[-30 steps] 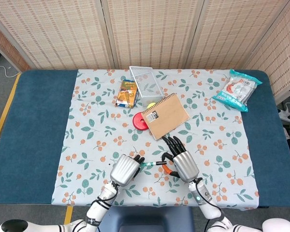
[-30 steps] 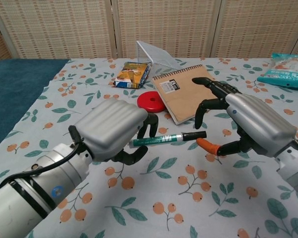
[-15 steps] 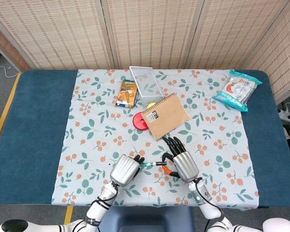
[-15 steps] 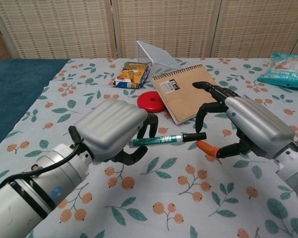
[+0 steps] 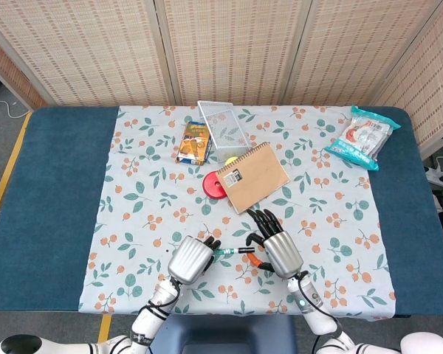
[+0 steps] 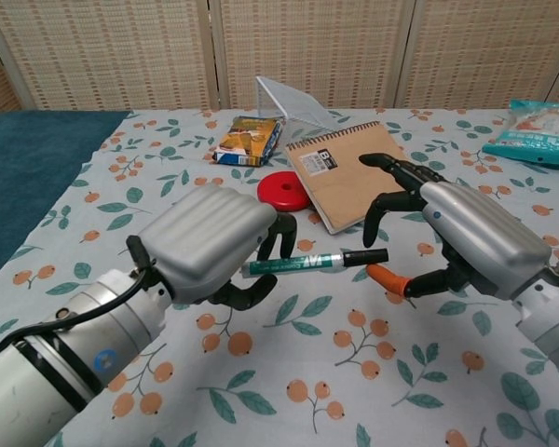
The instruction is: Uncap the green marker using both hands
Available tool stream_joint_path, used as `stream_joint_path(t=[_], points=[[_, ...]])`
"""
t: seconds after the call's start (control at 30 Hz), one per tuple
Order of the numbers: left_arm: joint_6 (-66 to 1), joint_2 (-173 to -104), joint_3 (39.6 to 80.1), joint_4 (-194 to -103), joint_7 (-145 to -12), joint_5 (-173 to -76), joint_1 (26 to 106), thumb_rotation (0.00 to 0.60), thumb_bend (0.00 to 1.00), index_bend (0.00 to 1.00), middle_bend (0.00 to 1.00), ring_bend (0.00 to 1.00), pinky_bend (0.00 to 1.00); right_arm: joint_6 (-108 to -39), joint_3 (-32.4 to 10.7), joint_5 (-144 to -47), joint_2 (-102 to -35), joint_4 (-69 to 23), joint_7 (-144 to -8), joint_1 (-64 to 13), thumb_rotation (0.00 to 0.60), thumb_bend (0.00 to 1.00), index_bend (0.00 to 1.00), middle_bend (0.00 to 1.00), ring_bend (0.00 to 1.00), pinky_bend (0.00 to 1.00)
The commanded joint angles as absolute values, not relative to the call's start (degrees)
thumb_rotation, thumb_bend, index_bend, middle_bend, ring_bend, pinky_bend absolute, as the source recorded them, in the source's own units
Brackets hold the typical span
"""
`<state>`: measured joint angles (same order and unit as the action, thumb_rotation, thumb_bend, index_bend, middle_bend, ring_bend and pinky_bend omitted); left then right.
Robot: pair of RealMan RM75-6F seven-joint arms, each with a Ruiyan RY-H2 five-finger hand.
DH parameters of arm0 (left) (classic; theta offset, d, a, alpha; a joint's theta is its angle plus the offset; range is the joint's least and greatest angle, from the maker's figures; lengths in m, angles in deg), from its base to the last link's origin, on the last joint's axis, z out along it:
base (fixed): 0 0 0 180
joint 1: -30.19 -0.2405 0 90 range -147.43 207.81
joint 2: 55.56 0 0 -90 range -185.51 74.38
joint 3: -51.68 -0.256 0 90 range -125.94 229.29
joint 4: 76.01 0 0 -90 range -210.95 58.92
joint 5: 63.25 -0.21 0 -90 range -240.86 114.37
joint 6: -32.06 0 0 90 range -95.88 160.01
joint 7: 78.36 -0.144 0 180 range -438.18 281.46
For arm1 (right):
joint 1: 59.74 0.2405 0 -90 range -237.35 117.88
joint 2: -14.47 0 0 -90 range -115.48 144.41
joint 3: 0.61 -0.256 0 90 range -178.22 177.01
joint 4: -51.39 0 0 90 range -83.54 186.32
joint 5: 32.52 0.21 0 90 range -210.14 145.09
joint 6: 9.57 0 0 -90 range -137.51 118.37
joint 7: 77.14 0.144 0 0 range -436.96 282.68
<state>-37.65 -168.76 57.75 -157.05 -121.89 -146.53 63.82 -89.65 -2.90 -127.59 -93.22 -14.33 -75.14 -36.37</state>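
Note:
My left hand (image 6: 214, 244) (image 5: 191, 259) grips the green marker (image 6: 307, 263) (image 5: 229, 251) by its barrel and holds it level above the cloth, black cap (image 6: 365, 256) pointing right. My right hand (image 6: 470, 237) (image 5: 279, 249) hovers just right of the cap with its fingers spread and curved around the cap's end. I see no clear contact between them. The orange piece under the right hand is the tip of its thumb.
A brown spiral notebook (image 5: 252, 176), a red disc (image 5: 212, 184), a snack box (image 5: 195, 141) and a wire tray (image 5: 223, 125) lie behind the hands. A snack bag (image 5: 362, 137) sits far right. The floral cloth (image 5: 133, 214) covers the table's middle.
My right hand has stayed almost still near the marker's cap. The left hand and the green marker have stayed put.

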Motion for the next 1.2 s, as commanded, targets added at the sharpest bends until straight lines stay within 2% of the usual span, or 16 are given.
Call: stream_joint_path(t=[0.03, 0.27, 0.6, 0.77, 1.0, 1.2], points=[[-37.68, -168.62, 57.82, -157.26, -121.72, -146.52, 63.83, 0.6, 0.58, 0.85, 0.97, 0.86, 1.0, -89.66, -2.84, -127.56, -93.09, -14.56, -74.85, -36.34, 0.6, 0.23, 0.48, 0.0, 0.0, 0.0], [-37.86, -168.6, 57.63, -157.21, -121.88, -146.87, 63.89, 0.6, 0.58, 0.85, 0.97, 0.85, 1.0, -89.47, -2.76, -127.3, -92.95, -14.96, -74.53, -36.3, 0.6, 0.23, 0.51, 0.0, 0.0, 0.0], [-37.7, -168.66, 57.65, -157.24, -122.03, -146.54, 63.89, 0.6, 0.58, 0.85, 0.97, 0.85, 1.0, -90.01, -2.61, -127.54, -93.38, -14.66, -73.6, -36.27, 0.6, 0.23, 0.64, 0.03, 0.0, 0.0], [-37.78, -168.52, 57.94, -157.41, -121.8, -146.44, 63.93, 0.6, 0.58, 0.85, 0.97, 0.85, 1.0, -90.55, -2.82, -127.39, -93.86, -14.3, -73.87, -36.46, 0.6, 0.24, 0.76, 0.11, 0.0, 0.0], [-37.97, -168.28, 58.0, -158.07, -121.32, -146.7, 64.02, 0.6, 0.59, 0.85, 0.97, 0.86, 1.0, -91.51, -3.23, -127.11, -94.88, -13.45, -73.64, -36.79, 0.6, 0.32, 0.96, 0.23, 0.0, 0.0], [-38.22, -167.63, 58.15, -158.32, -121.14, -146.89, 64.01, 0.6, 0.6, 0.85, 0.98, 0.86, 1.0, -92.14, -3.4, -126.9, -95.0, -12.76, -73.88, -37.15, 0.6, 0.34, 0.99, 0.25, 0.0, 0.0]])
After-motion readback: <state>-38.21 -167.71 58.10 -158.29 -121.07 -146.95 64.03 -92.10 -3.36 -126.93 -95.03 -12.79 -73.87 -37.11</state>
